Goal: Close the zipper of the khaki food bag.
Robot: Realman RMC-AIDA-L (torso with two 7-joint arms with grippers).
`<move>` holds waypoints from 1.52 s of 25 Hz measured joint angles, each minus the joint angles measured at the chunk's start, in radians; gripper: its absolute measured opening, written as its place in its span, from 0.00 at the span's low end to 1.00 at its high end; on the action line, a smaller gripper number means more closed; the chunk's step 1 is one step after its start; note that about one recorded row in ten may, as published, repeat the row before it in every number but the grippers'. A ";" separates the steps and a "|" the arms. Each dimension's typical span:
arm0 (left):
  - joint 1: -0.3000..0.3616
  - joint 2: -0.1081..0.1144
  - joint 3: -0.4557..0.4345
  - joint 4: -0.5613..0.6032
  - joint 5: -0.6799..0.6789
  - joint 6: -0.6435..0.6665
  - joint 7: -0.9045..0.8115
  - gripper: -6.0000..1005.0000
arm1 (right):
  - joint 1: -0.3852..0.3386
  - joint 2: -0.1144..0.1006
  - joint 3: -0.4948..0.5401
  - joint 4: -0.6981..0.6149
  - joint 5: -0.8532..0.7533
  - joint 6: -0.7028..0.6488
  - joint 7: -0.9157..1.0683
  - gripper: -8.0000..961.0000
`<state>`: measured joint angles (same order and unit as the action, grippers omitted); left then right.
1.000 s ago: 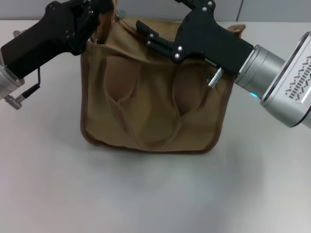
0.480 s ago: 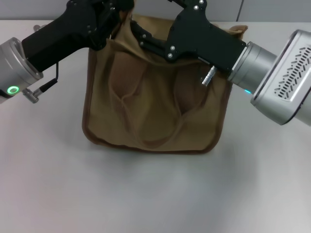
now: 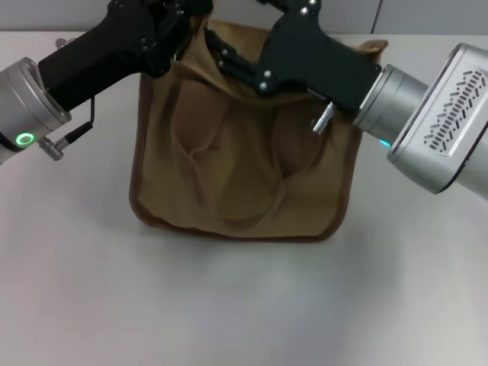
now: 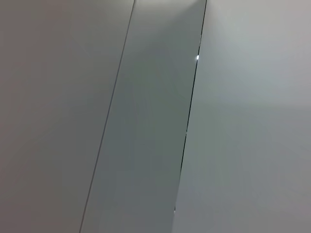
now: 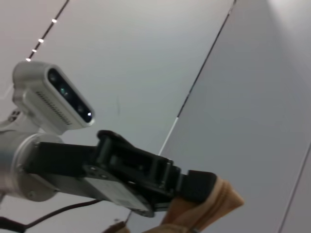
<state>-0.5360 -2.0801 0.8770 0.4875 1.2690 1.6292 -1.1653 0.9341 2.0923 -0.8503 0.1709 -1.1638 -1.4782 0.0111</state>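
Observation:
The khaki food bag [image 3: 236,168] stands on the white table, its front with one looped handle [image 3: 244,221] facing me. My left gripper [image 3: 191,19] is at the bag's top left corner, shut on a fold of its fabric. The right wrist view shows that gripper [image 5: 199,187] pinching the tan cloth [image 5: 216,201]. My right gripper [image 3: 223,57] lies across the bag's top edge, fingers pointing left. The zipper and its pull tab are hidden behind the grippers.
The white table [image 3: 229,305] spreads in front of and beside the bag. A grey wall runs behind it. The left wrist view shows only grey panels [image 4: 146,145].
My left arm has swung right, moving the bag's top left corner. My right gripper has shifted slightly left along the top edge.

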 joint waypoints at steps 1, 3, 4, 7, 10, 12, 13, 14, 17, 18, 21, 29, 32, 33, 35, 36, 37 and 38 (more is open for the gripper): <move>0.000 0.000 0.000 0.000 0.000 0.000 0.002 0.04 | 0.000 0.000 0.004 -0.005 -0.032 0.000 -0.001 0.71; 0.000 0.000 0.000 0.000 0.000 0.002 0.001 0.04 | 0.000 0.000 0.005 -0.009 -0.044 0.000 -0.002 0.71; 0.000 0.000 0.000 0.000 0.000 0.002 0.001 0.04 | -0.001 0.000 0.005 -0.011 -0.051 0.000 -0.003 0.71; -0.001 0.000 0.001 -0.001 0.000 0.004 -0.002 0.04 | 0.002 0.000 0.005 -0.013 -0.058 0.003 -0.005 0.65; -0.001 0.000 0.005 -0.001 -0.001 0.005 -0.002 0.04 | 0.005 0.000 0.005 -0.013 -0.059 0.008 -0.005 0.50; -0.001 0.000 0.006 0.000 -0.001 0.006 -0.002 0.04 | 0.006 0.000 0.005 -0.013 -0.059 0.008 -0.004 0.40; -0.001 0.000 0.007 0.000 -0.001 0.006 -0.002 0.04 | 0.006 0.000 0.005 -0.013 -0.060 0.008 -0.003 0.35; -0.001 0.000 0.007 0.000 -0.001 0.006 -0.002 0.04 | 0.006 0.000 0.005 -0.013 -0.060 0.009 -0.003 0.31; -0.001 0.000 0.007 0.000 -0.003 0.008 -0.002 0.04 | 0.005 0.000 0.005 -0.013 -0.060 0.009 -0.003 0.19; -0.001 0.000 0.007 0.000 -0.005 0.009 -0.002 0.04 | 0.004 0.000 0.005 -0.013 -0.060 0.009 -0.003 0.16; 0.003 0.000 0.007 -0.001 -0.010 0.009 0.002 0.04 | -0.001 0.000 0.005 -0.013 -0.060 0.009 -0.003 0.07; 0.062 0.002 -0.002 -0.003 -0.065 0.008 0.011 0.04 | -0.025 0.000 0.005 -0.019 -0.059 0.009 0.000 0.01; 0.102 0.007 -0.004 0.003 -0.108 0.001 0.012 0.04 | -0.042 0.000 0.005 -0.027 -0.057 0.008 0.006 0.01; 0.121 0.008 -0.009 0.004 -0.122 0.000 0.017 0.05 | -0.048 0.000 0.005 -0.030 -0.056 0.006 0.006 0.01; 0.131 0.008 -0.014 0.004 -0.125 -0.002 0.024 0.05 | -0.060 0.000 0.005 -0.035 -0.055 0.003 0.007 0.01; 0.141 0.009 -0.019 0.005 -0.127 -0.004 0.031 0.05 | -0.066 0.000 0.005 -0.035 -0.054 0.002 0.007 0.01; 0.147 0.010 -0.022 0.005 -0.127 -0.007 0.036 0.05 | -0.072 0.000 0.005 -0.035 -0.053 0.001 0.007 0.02; 0.152 0.010 -0.024 0.005 -0.127 -0.010 0.040 0.05 | -0.078 0.000 0.005 -0.036 -0.053 0.001 0.008 0.02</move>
<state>-0.3837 -2.0703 0.8530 0.4926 1.1419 1.6190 -1.1256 0.8561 2.0924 -0.8449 0.1352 -1.2165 -1.4775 0.0187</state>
